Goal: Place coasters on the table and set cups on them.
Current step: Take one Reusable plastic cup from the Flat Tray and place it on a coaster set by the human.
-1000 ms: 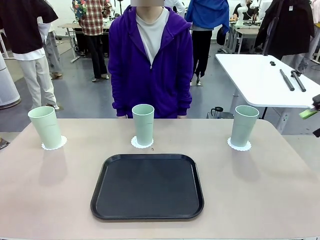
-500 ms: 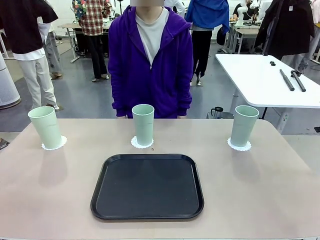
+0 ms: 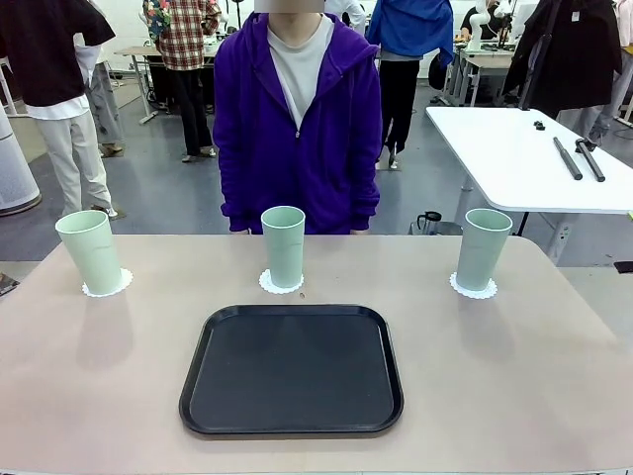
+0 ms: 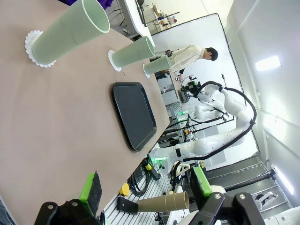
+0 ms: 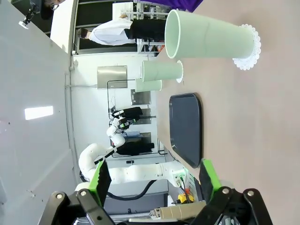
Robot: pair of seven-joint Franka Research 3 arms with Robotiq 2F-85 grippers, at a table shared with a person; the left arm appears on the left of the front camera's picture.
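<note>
While 3 pale mint-green cups stand upright along the far side of the beige tabletop (image 3: pixel 514 356), each one rests on its own white lacy coaster. From the front view, the left cup (image 3: pixel 89 251) sits on the left coaster (image 3: pixel 107 288) near the tabletop's left edge, the middle cup (image 3: pixel 284 246) sits on the middle coaster (image 3: pixel 280 285) just beyond the far rim of the black tray (image 3: pixel 291 369), and the right cup (image 3: pixel 484 248) sits on the right coaster (image 3: pixel 473 288) toward the right edge. The 3 cups are well apart from one another, and the tray lies in the middle of the tabletop on the robot's side of them. A person in a purple hoodie (image 3: pixel 299 119) stands at the far side, directly behind the middle cup.

In the left wrist view, the left gripper (image 4: pixel 147 192) is released, its green-padded fingers spread wide with nothing between them, well apart from the nearest cup. In the right wrist view, the right gripper (image 5: pixel 154 180) is likewise released and grasps nothing, its 2 fingers standing wide apart, away from the cup nearest to it.
</note>
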